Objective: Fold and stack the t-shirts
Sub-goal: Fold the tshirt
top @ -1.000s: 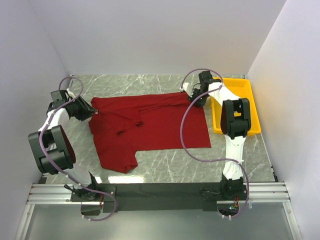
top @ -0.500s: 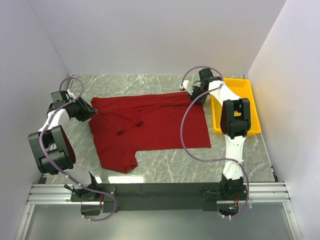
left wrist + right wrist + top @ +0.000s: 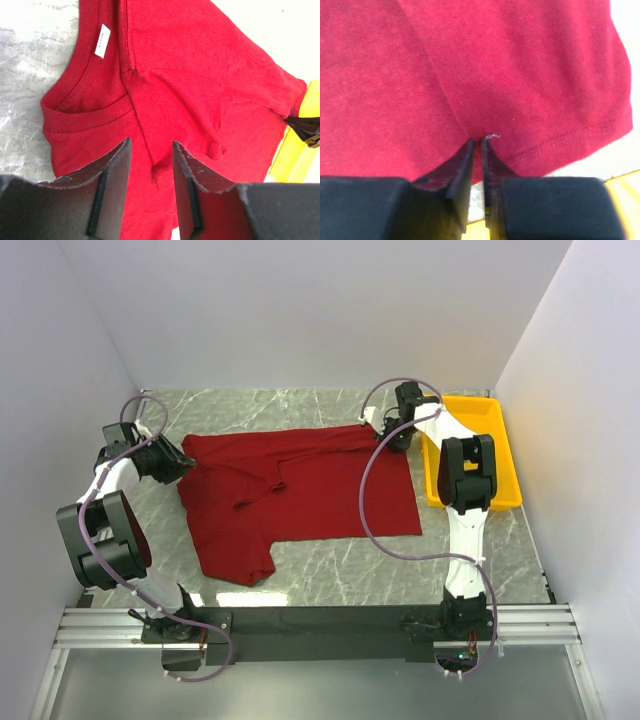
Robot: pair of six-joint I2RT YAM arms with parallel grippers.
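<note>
The maroon t-shirt (image 3: 300, 490) lies spread on the marble table, partly folded, with one sleeve toward the near left. My left gripper (image 3: 183, 462) is open at the shirt's left edge. In the left wrist view its fingers (image 3: 151, 150) straddle a hem fold beside the collar (image 3: 85, 117) and the white neck tag (image 3: 102, 41). My right gripper (image 3: 388, 432) is at the shirt's far right corner. In the right wrist view it (image 3: 476, 143) is shut on a pinch of the maroon cloth (image 3: 485, 65) near the hem.
A yellow plastic tray (image 3: 497, 430) stands at the right edge of the table, just beyond the right gripper; it also shows in the left wrist view (image 3: 296, 155) and the right wrist view (image 3: 622, 182). White walls close in the back and both sides.
The right wrist has shifted slightly to the left at the shirt's far right corner. The left arm and the shirt look unchanged.
</note>
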